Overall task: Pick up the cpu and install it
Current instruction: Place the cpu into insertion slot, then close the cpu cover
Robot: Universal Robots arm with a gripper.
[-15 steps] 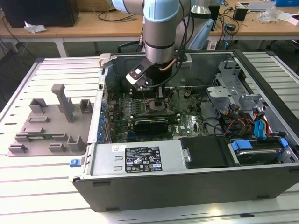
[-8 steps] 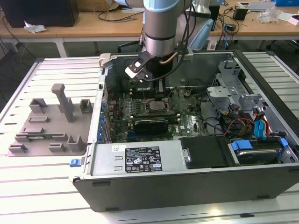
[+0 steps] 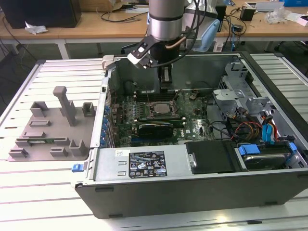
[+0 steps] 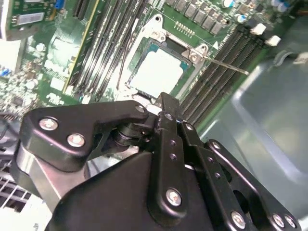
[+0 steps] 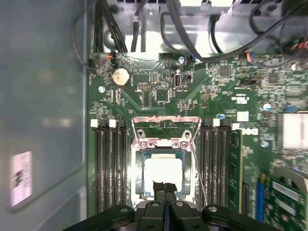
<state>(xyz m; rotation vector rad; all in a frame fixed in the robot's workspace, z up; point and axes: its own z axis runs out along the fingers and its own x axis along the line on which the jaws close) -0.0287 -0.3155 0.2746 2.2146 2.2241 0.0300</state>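
Observation:
The cpu (image 5: 162,172) is a silvery-white square lying flat inside the open socket frame (image 5: 166,130) on the green motherboard; it also appears in the second wrist view (image 4: 161,72) and in the exterior view (image 3: 161,107). My gripper (image 5: 164,188) hangs just above the cpu's near edge, with its two black fingers pressed together and nothing between them. In the second wrist view the gripper (image 4: 163,103) has its tips over the edge of the socket. In the exterior view the gripper (image 3: 166,89) reaches down into the computer case (image 3: 144,168).
Black memory slots (image 5: 108,163) flank the socket on both sides. A thin metal lever (image 4: 226,65) sticks out beside it. Cable bundles (image 3: 250,127) and drive cages fill the case toward the exterior view's right. A grey tray with upright posts (image 3: 48,130) lies outside the case.

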